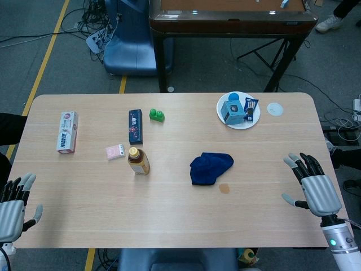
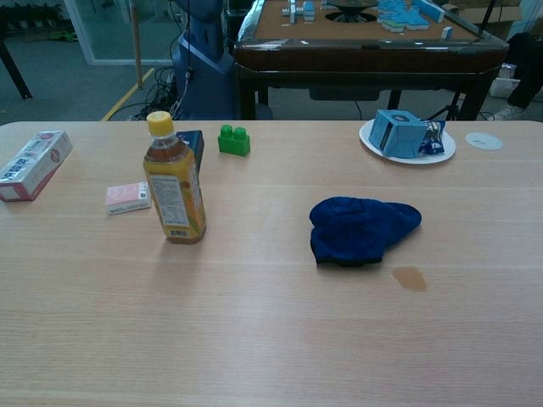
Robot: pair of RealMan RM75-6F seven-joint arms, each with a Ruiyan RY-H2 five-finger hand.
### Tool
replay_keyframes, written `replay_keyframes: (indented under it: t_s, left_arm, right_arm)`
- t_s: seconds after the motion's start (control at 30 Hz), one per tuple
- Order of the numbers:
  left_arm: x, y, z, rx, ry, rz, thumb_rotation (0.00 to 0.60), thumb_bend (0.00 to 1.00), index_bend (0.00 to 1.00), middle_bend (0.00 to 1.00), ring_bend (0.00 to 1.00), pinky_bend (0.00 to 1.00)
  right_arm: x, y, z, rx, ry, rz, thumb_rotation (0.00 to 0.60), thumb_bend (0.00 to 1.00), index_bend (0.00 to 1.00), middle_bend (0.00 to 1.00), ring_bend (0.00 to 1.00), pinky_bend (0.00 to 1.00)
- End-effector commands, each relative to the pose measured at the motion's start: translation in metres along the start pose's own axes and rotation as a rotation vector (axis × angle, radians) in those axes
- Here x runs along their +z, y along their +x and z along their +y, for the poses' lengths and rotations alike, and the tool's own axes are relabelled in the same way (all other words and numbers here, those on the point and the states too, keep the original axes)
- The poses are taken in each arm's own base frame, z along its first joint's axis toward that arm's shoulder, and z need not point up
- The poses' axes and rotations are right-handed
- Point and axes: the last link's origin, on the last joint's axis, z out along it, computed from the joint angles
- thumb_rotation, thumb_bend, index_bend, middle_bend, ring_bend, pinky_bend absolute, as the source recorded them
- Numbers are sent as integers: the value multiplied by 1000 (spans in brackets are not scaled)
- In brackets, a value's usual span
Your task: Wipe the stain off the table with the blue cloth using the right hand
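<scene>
While our right hand [image 1: 312,182] is hovering near the table's right edge with its fingers spread and nothing in them, we are looking at a reach inward and to the left. The crumpled dark blue cloth [image 1: 210,167] is lying well apart from it, near the middle of the pale wooden table [image 1: 169,220], and the small brownish stain [image 1: 224,188] is sitting just beside the cloth's near right corner. To do this well, we are thinking of coming down on top of the cloth, pressing it flat under the palm, and dragging it toward us and slightly right over the mark. Whether cloth and stain are actually touching is hard to judge from here; the chest view suggests a narrow gap. Our left hand [image 1: 14,208] is resting open and empty at the near left corner.
</scene>
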Motion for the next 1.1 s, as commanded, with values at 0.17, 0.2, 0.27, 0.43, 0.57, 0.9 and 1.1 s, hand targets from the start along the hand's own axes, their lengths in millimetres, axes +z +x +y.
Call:
replay_keyframes:
  t_s: [0.17, 0.2, 0.27, 0.43, 0.57, 0.9, 1.1]
  left_arm:
    - [1, 0, -1, -2, 1, -2, 600, 381, 0, 0, 0, 0]
    - [1, 0, -1, -2, 1, -2, 600, 380, 0, 0, 0, 0]
    - [1, 1, -1, -3, -1, 3, 600, 380, 0, 0, 0, 0]
    - [1, 1, -1, -5, -1, 3, 600, 380, 0, 0, 0, 0]
    - [1, 1, 0, -8, -4, 3, 600, 380, 0, 0, 0, 0]
    - [-2, 5, 0, -12, -1, 15, 600, 380, 0, 0, 0, 0]
    - [-7, 9, -1, -10, 5, 24, 600, 380, 0, 0, 0, 0]
  right_arm:
    - [-1, -1, 0, 2, -4, -7, 600, 222, 96, 127, 18, 10]
    - [-1, -1, 0, 1, -3, -7, 600, 222, 96, 126, 18, 10]
    - [0, 0, -1, -1, 1, -3, 600, 222, 96, 126, 17, 10]
    - [6, 2, -5, -14, 17, -4, 600, 222, 97, 143, 30, 18]
    - [20, 3, -14, -20, 46, -27, 600, 222, 96, 150, 37, 41]
    - [78, -7, -54, -31, 160, -146, 600, 221, 132, 204, 102, 223]
    - [117, -20, -77, -34, 196, -198, 600, 222, 179, 228, 122, 255]
